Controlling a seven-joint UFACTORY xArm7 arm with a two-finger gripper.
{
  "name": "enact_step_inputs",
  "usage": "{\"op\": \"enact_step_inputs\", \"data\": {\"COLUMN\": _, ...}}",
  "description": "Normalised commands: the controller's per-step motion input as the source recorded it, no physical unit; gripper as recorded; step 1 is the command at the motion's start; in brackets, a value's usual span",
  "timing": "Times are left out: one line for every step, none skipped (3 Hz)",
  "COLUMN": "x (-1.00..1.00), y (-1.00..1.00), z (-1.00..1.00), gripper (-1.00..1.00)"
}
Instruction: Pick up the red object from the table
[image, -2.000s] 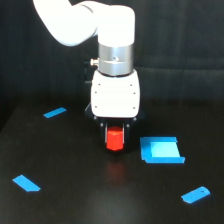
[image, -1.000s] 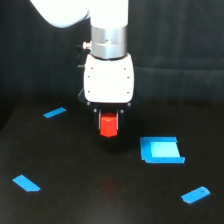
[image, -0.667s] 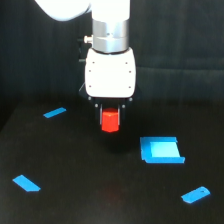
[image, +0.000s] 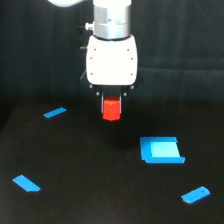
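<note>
- Step in hand: lift stage; the red object (image: 111, 109) is carried clear of the worktop (image: 90, 175), above its far middle.
- Gripper (image: 111, 106): jaws are clamped on the red object's upper part; its lower part hangs exposed.
- Next move, as judged: grip is to be kept firm and steady.
- Also present: flat light-blue rectangle edged with blue tape; flat blue pieces scattered apart.

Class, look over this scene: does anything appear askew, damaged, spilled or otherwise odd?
Nothing stands out. The gripper holds the red object upright above the table. The flat light-blue rectangle edged with blue tape and three flat blue pieces lie scattered at varied angles, but none looks damaged or spilled.
</note>
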Motion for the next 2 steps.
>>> {"op": "enact_step_inputs", "data": {"x": -0.02, "y": 0.07, "z": 0.39, "gripper": -0.91}}
{"op": "enact_step_inputs", "data": {"x": 0.05, "y": 0.15, "z": 0.27, "gripper": -1.0}}
